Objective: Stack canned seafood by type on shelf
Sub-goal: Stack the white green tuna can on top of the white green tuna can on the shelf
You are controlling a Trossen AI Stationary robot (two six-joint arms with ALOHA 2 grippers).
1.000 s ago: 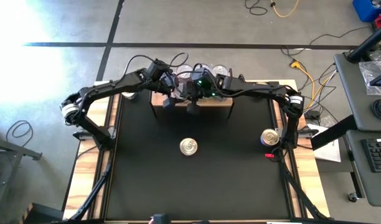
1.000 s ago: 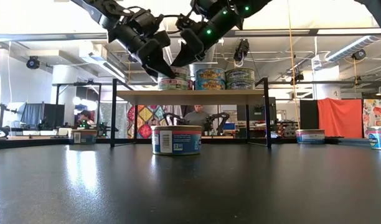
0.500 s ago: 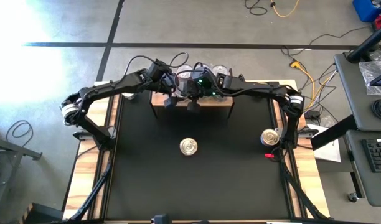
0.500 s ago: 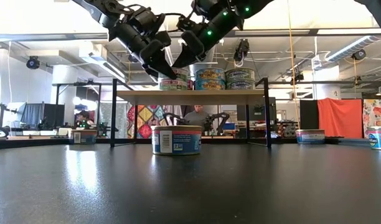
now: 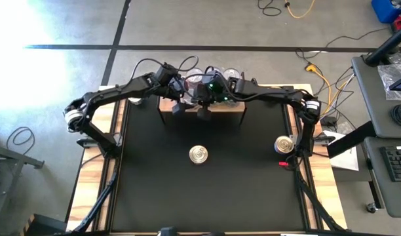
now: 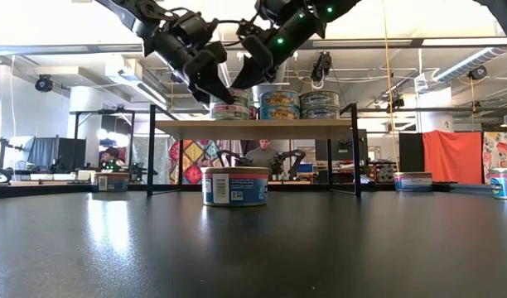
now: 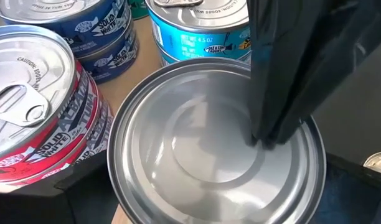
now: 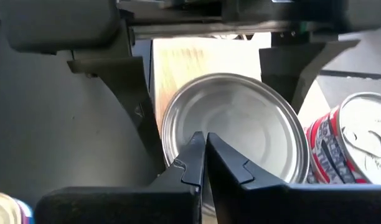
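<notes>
Inspector: Left gripper, what am I seeing?

Operator: I am seeing its fingers standing apart around a silver-lidded can on the shelf, at twelve o'clock on the table.

Inspector: Right gripper?

Operator: Fingers are pressing together, tips resting on that lid. Other cans are sitting at centre and three o'clock.

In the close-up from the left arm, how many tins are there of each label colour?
Red tin: 1 (I cannot tell if another sits under it)
Dark blue tins: 2, stacked
Light blue tin: 1
Silver-topped tin, label hidden: 1
Total: 5
</notes>
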